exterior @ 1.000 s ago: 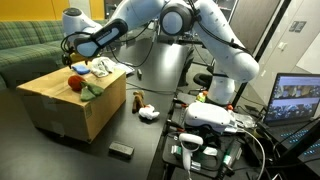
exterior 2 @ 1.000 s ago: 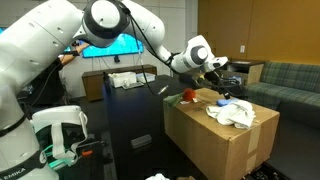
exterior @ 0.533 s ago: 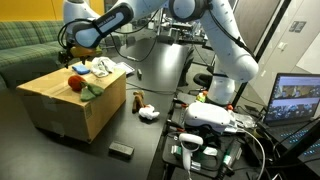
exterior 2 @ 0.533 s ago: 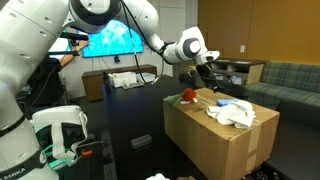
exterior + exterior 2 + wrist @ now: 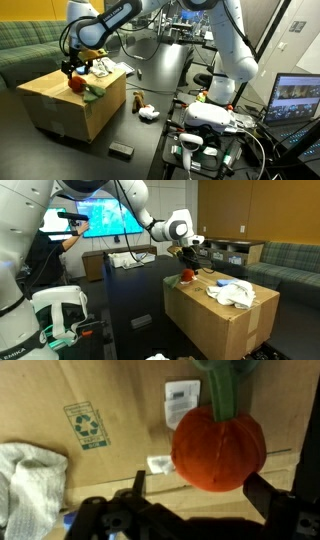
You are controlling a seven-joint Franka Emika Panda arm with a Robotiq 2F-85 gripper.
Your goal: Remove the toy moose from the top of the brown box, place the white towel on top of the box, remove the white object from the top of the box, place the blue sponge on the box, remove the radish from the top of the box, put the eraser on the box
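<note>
Cardboard takes the left of the scene: the box (image 5: 55, 115) stands on the black table, its flat top the place where each swap is made. On that top sits the radish (image 5: 75, 84), red and round, with green leaves trailing rightward. I judge that its removal is the step in hand.

Directly above it hangs the gripper (image 5: 72, 71), jaws spread wide. The wrist view shows the radish between the two fingers (image 5: 137, 482), neither pressed on it, so nothing is held.

Right of the radish the towel (image 5: 101, 68) lies crumpled on the box, already where the task wants it. In an exterior view a blue patch against it is probably the sponge (image 5: 225, 283), likewise delivered. Further right, down on the table just beside the box, lie a small brown thing I take for the moose (image 5: 137, 101) and the white object (image 5: 150, 114), both off the box. Nearer the camera on the table is the eraser (image 5: 121, 150), not yet brought up; it waits for the last step.

The arm rises from its base at the right, arches high over the table and slopes down leftward to the box. Its wrist is bent so the gripper points down at the radish. A straight descent and a squeeze across the round body look like what the grasp needs. The ball may roll toward the box edge if nudged off-centre.
</note>
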